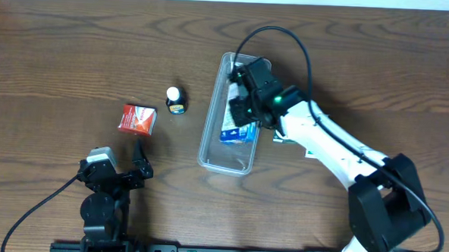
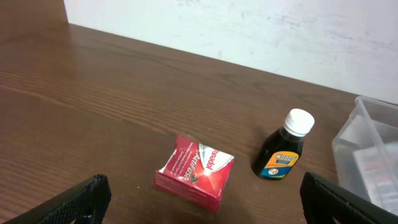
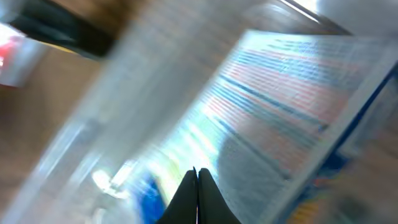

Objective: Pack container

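The container [image 1: 221, 161] is a long clear tub at the table's middle; its corner also shows in the left wrist view [image 2: 373, 109]. A blue and white box [image 1: 239, 133] lies inside it. My right gripper [image 1: 237, 105] is down in the container just above that box; in the blurred right wrist view its fingers [image 3: 196, 180] are pressed together over the box's printed face [image 3: 292, 93]. A red box [image 1: 137, 118] [image 2: 196, 171] and a small dark bottle with a white cap [image 1: 175, 100] [image 2: 283, 149] stand left of the container. My left gripper [image 1: 139, 168] [image 2: 205, 216] is open, just short of the red box.
A flat pale item with a green edge [image 1: 286, 141] lies right of the container, partly under the right arm. A black cable [image 1: 289, 38] loops above the right arm. A white wall [image 2: 249, 25] bounds the table's far edge.
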Tool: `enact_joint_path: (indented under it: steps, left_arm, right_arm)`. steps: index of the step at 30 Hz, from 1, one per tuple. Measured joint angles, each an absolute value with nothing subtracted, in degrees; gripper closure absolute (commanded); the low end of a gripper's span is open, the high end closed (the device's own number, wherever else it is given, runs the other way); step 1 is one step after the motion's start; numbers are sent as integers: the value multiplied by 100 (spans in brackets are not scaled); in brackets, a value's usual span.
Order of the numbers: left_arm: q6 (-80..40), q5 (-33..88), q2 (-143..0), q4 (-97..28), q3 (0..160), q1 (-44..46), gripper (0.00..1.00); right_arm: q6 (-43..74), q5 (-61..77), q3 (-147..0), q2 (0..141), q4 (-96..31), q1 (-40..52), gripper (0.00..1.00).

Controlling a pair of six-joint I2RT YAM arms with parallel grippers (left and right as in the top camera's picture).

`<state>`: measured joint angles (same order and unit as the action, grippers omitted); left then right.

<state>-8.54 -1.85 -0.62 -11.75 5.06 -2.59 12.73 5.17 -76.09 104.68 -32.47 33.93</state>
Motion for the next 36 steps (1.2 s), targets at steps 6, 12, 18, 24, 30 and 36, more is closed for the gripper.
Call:
enact_joint_path:
  steps: [6, 12, 18, 24, 30, 36]
  left_arm:
    - [-854, -185, -62, -1175, 506, -259, 2]
    - [-854, -185, -62, -1175, 508, -259, 2]
    - [-854, -185, -62, -1175, 508, -259, 2]
    - [-856, -185, -62, -1175, 508, -259, 2]
    - [-854, -185, -62, -1175, 506, -259, 2]
    - [-854, -185, -62, -1175, 506, -259, 2]
  right_arm:
    - [1188, 119, -7607, 10162, -3489, 3216, 99]
    - [1085, 178, -7607, 9819, -3352, 3221, 99]
    - [1041, 506, -7607, 9771, -3223, 3420, 99]
    - [1017, 670, -7607, 10165, -3111, 3708, 99]
    - [716, 1055, -7594, 10578, -3603, 3830, 99]
    - [231, 1400, -7594, 10580, -3848, 3948, 99]
